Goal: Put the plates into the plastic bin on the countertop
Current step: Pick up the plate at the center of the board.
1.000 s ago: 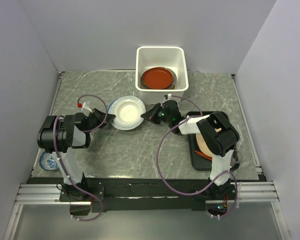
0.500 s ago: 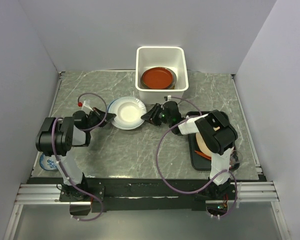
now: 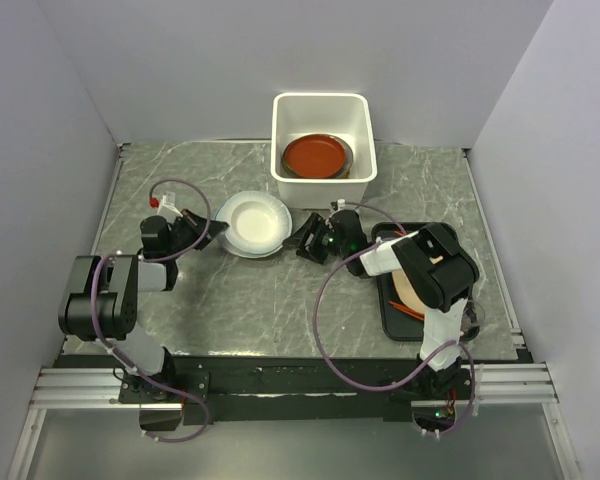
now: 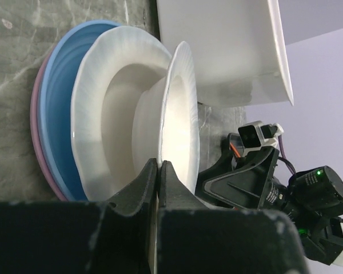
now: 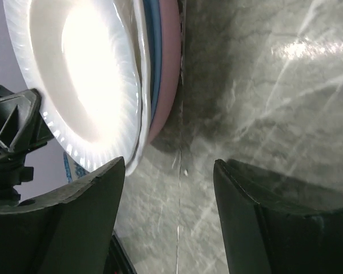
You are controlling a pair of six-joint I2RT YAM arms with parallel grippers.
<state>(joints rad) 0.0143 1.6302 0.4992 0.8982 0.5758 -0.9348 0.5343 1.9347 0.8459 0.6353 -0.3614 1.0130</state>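
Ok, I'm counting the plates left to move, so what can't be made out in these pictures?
Plastic bin, top view: the red-brown plate covers whatever lies beneath it.
Black tray, top view: the right arm hides most of its load.
Stack under the white plate: both wrist views show only part of it, and the overhead view shows only rims, so the count is unsure.

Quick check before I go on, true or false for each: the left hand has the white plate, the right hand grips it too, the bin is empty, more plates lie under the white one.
1. The left hand is shut on the white plate's rim. True.
2. The right hand grips the white plate. False: its jaws are open beside the stack and hold nothing.
3. The bin is empty. False: a red-brown plate lies in it.
4. A blue plate and a pink plate lie under the white plate. True.
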